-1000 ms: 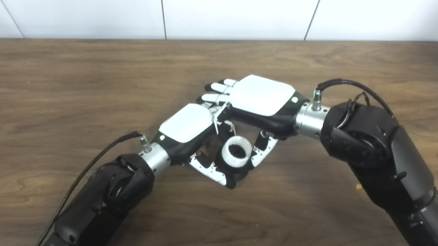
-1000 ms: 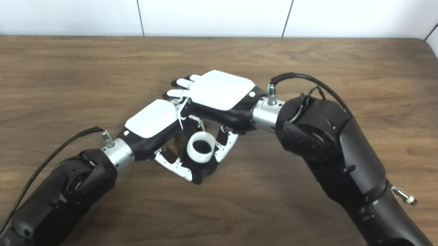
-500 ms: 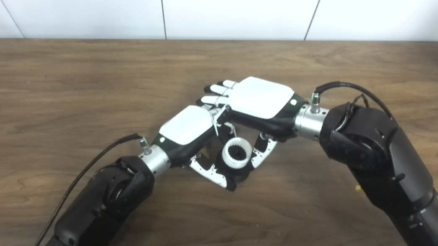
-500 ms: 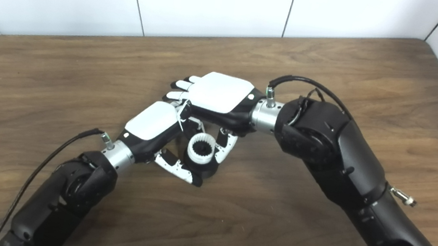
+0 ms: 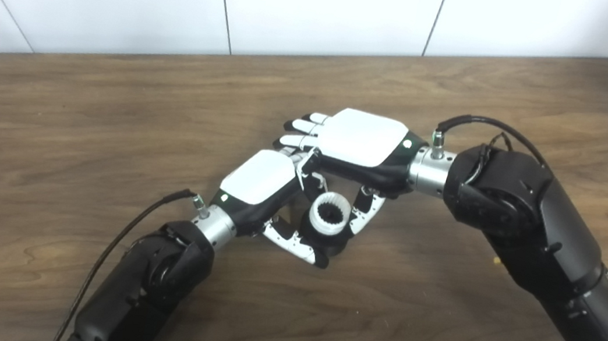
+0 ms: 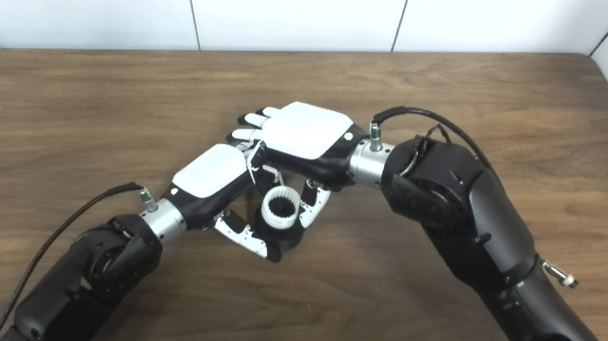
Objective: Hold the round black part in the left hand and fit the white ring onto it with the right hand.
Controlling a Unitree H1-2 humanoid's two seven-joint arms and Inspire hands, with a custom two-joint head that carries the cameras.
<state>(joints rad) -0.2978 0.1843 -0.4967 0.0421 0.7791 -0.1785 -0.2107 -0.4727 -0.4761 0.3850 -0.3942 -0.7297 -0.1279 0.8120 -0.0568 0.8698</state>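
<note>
My left hand is shut on the round black part, thumb under its near side, low over the middle of the wooden table. The white toothed ring sits on top of the black part, its dark bore facing up. My right hand reaches in from the right, palm down, over the left hand's fingers. Its thumb lies against the ring's right side and a finger meets the ring from the far side. The other right fingers stretch past the left hand. The contact under the palm is hidden.
A white panelled wall runs behind the table's far edge, and another wall closes in at the far right corner. A tiny yellow speck lies on the wood beside my right forearm. Cables loop off both wrists.
Both hands, with the black part and ring between them, have drifted slightly toward me and down. The grips look unchanged.
</note>
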